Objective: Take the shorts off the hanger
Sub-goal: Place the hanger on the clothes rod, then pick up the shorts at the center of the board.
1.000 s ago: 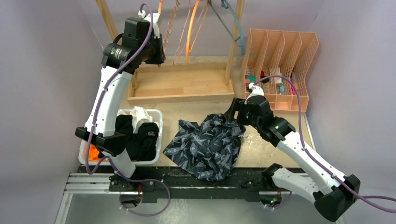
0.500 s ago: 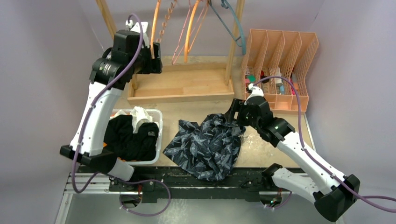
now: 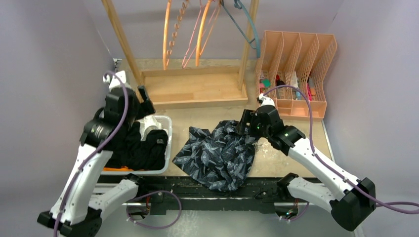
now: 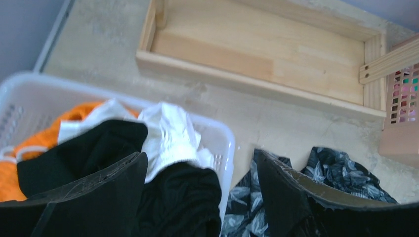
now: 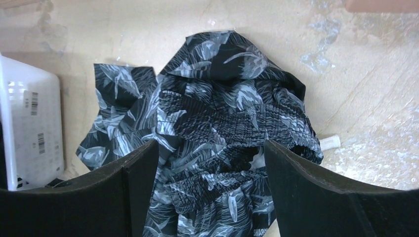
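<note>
The black-grey camo shorts (image 3: 217, 155) lie crumpled on the table, off any hanger. My right gripper (image 3: 244, 126) hovers open over their far edge; in the right wrist view its fingers (image 5: 211, 192) straddle the camo shorts (image 5: 222, 108) without closing on them. My left gripper (image 3: 146, 101) is open above the white bin (image 3: 169, 148). The left wrist view shows its fingers (image 4: 200, 197) empty over black shorts (image 4: 183, 202), white shorts (image 4: 168, 133) and orange shorts (image 4: 29, 148) in the bin. Bare hangers (image 3: 168, 29) hang on the rack.
The wooden rack base (image 3: 192, 89) stands at the back, with slanted posts (image 3: 121, 39) on either side. A peach file organizer (image 3: 296, 69) holding small items is at the back right. A small white piece (image 5: 330, 142) lies on the table by the camo shorts.
My left gripper opened and its arm drew back from the hangers, down to the bin. The right arm barely shifted and the camo shorts stayed put.
</note>
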